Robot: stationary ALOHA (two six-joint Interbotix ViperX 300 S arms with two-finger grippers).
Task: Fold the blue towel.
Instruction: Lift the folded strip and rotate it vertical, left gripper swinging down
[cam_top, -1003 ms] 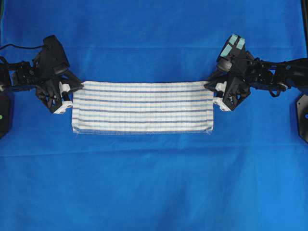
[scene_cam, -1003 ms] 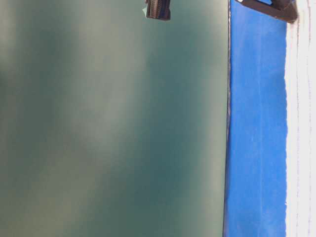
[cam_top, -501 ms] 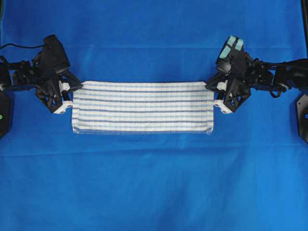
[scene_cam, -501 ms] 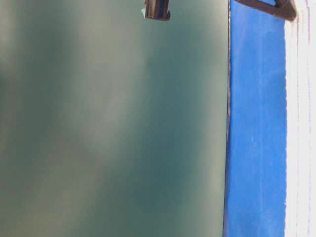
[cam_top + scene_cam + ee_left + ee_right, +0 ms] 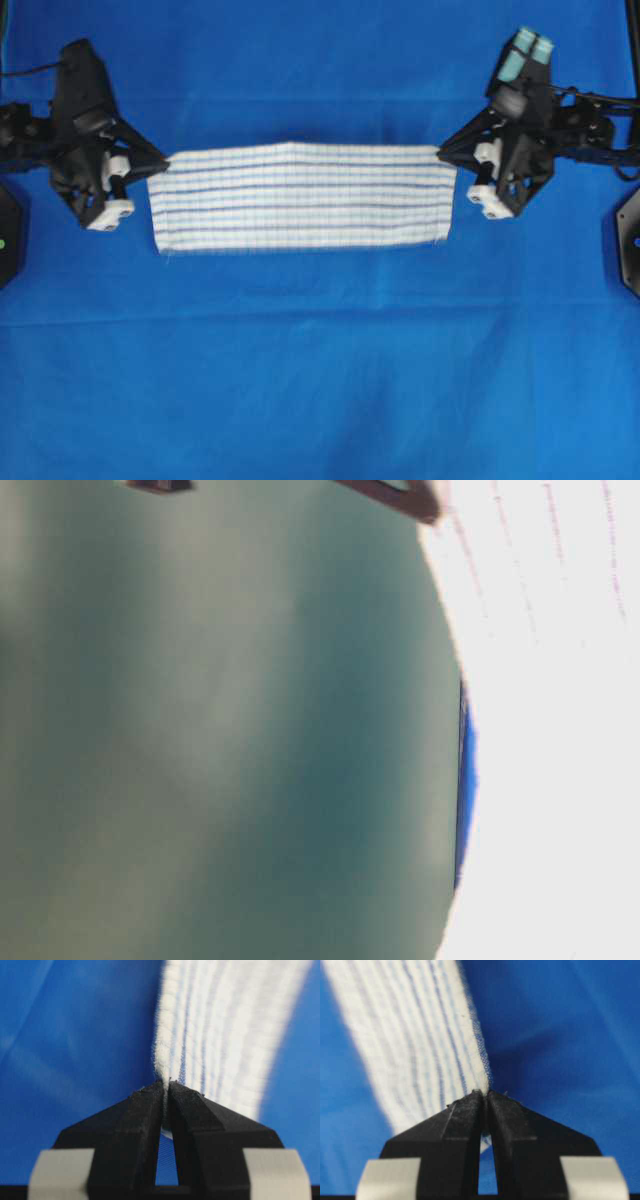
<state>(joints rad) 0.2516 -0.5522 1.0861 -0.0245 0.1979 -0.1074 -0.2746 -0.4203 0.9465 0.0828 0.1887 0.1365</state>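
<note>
— Where's the blue towel (image 5: 303, 196)?
— Mid-bench, stretched btwn both arms over the blue cover (image 5: 320, 380).
— Hands?
— Left hand (image 5: 150, 168) pinched tight on its far-left corner, right hand (image 5: 447, 157) clamped on far-right corner. Far edge raised.

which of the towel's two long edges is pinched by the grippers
The far long edge of the blue towel, at its two top corners in the overhead view; the near edge lies free on the cloth.

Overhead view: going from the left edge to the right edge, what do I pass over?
Left gripper, pinching the left end of the towel → blue towel, stretched between the two → right gripper, pinching the right end. The blue table cover lies under all of it.
</note>
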